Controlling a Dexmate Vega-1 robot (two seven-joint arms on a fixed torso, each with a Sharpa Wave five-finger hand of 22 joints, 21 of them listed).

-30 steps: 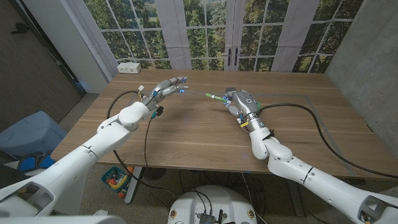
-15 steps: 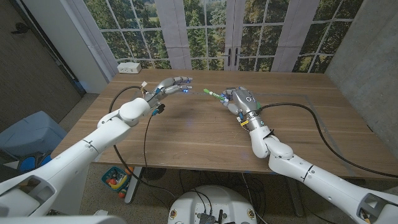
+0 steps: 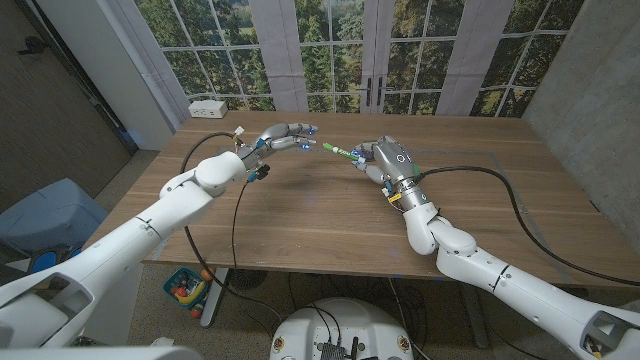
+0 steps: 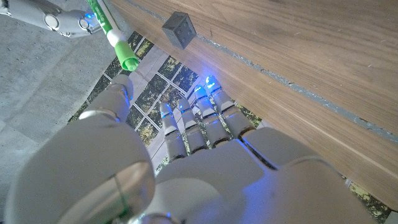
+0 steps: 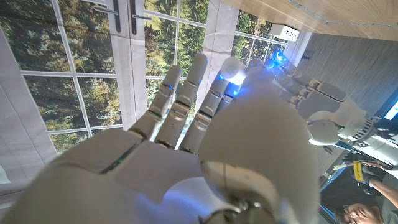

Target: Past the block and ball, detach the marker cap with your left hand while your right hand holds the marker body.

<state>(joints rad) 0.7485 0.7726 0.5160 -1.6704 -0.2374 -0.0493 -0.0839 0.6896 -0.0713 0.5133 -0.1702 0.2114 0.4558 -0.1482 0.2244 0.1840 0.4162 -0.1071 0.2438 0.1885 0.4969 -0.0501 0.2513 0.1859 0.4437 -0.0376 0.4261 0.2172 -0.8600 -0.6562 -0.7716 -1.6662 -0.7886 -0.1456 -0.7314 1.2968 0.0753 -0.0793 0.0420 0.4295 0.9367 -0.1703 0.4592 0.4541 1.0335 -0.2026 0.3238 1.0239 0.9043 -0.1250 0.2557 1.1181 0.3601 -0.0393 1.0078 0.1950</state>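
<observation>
Two raised: right robot hand (image 3: pixel 385 160) grips marker (image 3: pixel 340 152); left robot hand (image 3: pixel 285 137) spread, empty, near cap.

Both arms are glossy white, built of rounded shells with thin dark seams at the joints, and a black cable loops off each forearm. The left hand (image 3: pixel 285 137) is silver-grey and segmented, with small blue lights glowing at its fingertips (image 4: pixel 208 83) and a cluster of coloured wires and a white plug at the wrist. The right hand (image 3: pixel 385 160) has a smooth grey back with a small round marking, a silver wrist band with coloured connectors, and blue light on its fingers (image 5: pixel 277 59).
</observation>
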